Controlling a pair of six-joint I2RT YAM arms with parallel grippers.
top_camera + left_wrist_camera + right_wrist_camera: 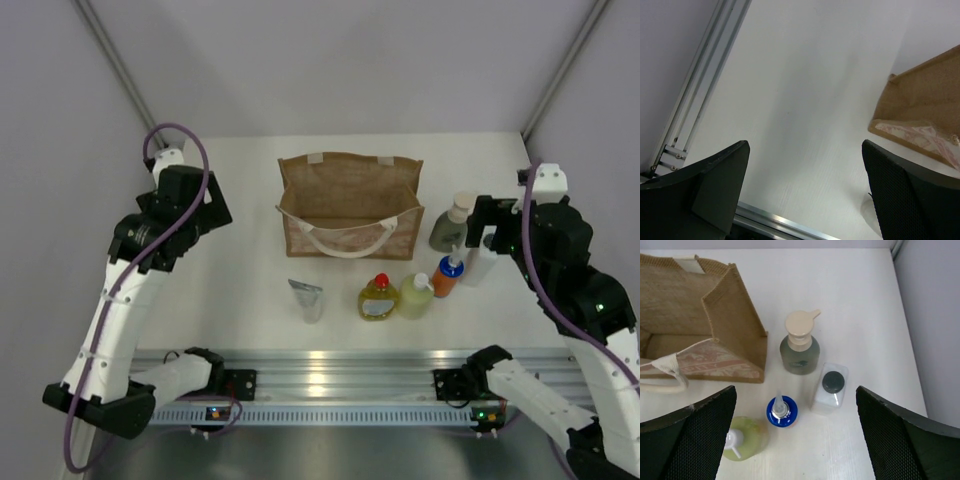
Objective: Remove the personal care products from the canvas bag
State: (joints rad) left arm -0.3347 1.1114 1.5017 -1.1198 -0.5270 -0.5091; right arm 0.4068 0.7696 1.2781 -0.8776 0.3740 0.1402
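Our left gripper (805, 145) and right gripper (795, 388) gape wide, gripping nothing; bottles (378, 298) stand outside the bag (400, 235).

Soft, even overhead light, faint shadows, glare on aluminium rail (320, 358).

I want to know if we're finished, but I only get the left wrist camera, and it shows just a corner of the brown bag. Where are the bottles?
Observer: All six are outside the canvas bag, on the table. The silvery tube, yellow red-capped bottle, pale-green bottle and orange bottle are in front of it. The pump bottle and white bottle are to its right.
Operator: Is anything left inside?
Observer: From above, the bag's inside looks bare.
Operator: Is the other arm holding one?
Observer: No. The right gripper is open over the right-hand bottles, holding nothing.
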